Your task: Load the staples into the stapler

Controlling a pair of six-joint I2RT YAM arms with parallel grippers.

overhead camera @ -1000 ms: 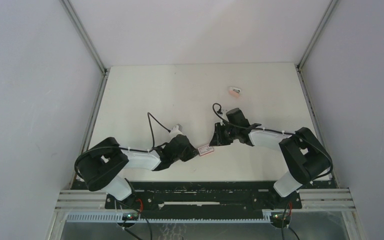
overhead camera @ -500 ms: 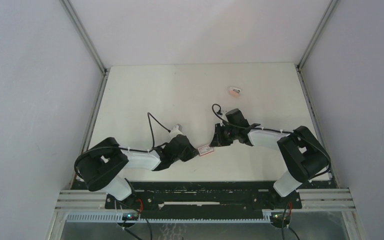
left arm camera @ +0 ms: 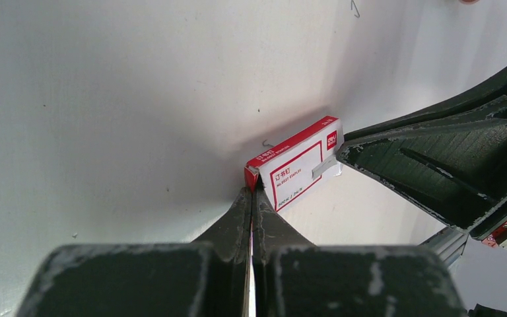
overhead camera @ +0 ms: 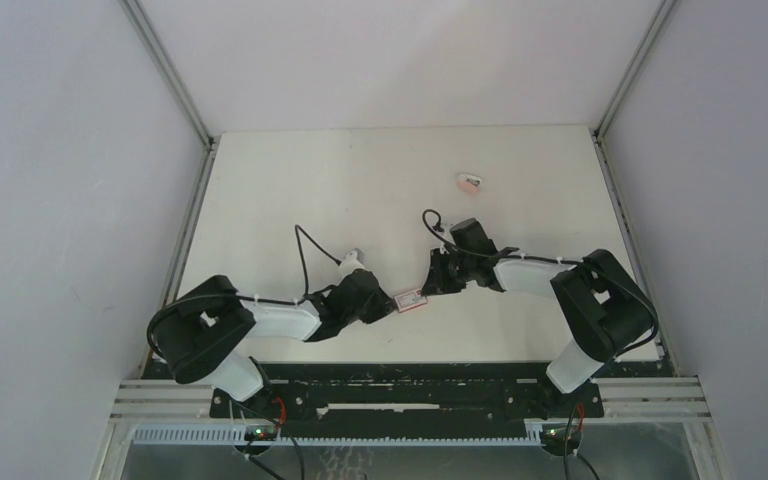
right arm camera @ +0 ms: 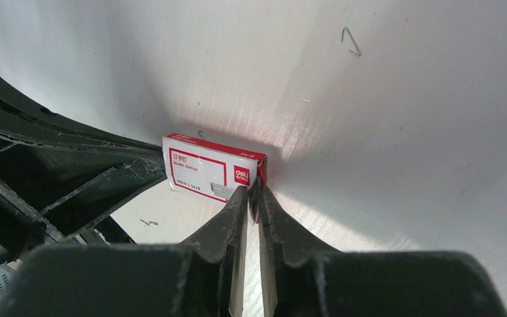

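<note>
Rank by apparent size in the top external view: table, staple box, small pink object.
1. table
2-3. staple box and small pink object: about alike, and the object lies farther from the camera, so unranked.

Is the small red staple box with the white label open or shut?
Open, seemingly: a grey strip pokes from the red box toward the right gripper.

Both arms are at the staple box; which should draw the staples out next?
Probably right: right gripper pinches the staple box end where a grey strip pokes out; left gripper clamps the opposite end, anchoring it.
</note>
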